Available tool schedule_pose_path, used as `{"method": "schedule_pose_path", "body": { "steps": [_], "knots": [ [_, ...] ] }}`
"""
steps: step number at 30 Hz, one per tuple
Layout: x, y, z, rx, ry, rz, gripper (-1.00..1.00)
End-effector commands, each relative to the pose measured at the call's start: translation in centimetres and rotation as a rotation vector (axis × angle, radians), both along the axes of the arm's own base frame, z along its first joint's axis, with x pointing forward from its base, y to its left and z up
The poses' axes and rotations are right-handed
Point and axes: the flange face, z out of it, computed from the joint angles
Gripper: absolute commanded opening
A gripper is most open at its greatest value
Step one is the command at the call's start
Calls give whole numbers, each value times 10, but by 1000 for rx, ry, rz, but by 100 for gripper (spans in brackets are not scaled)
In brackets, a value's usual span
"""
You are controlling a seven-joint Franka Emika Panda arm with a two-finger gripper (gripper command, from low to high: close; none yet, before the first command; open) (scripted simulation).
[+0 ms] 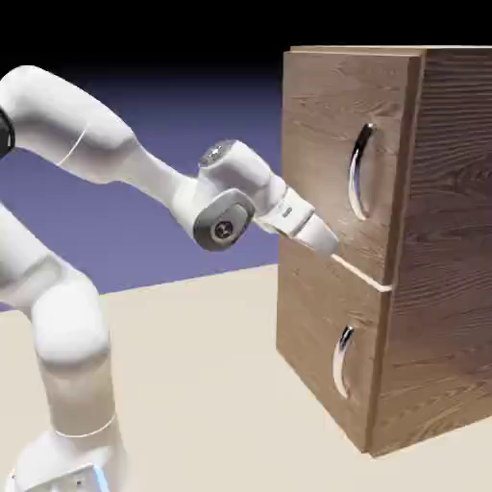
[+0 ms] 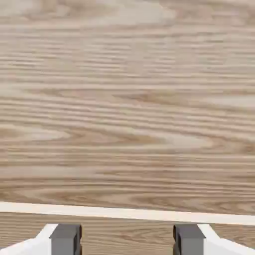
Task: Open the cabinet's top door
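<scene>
The cabinet stands at the exterior view's three o'clock side, a tall box of brown wood grain resting on the pale table. Its top door fills the upper part of the front and looks shut, flush with the body, with a long curved silver handle near its three o'clock edge. Below it, past a thin pale strip, sits the shorter lower door with its own small handle. The white arm reaches from nine o'clock toward the cabinet, and the gripper sits at the bottom edge of the top door, toward seven o'clock of the long handle and apart from it. In the hand view the two grey fingertips stand spread with nothing between them, wood grain filling the frame close ahead.
</scene>
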Motion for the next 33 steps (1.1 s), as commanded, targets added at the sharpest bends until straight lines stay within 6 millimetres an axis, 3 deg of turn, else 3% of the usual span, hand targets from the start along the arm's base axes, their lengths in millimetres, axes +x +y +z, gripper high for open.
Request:
{"method": "schedule_pose_path", "body": {
  "steps": [1, 17, 33],
  "knots": [
    [0, 1, 6, -3, -14, 1, 0],
    [-22, 11, 80, -30, -250, 18, 0],
    [-55, -9, 115, -17, -475, 24, 0]
  ]
}}
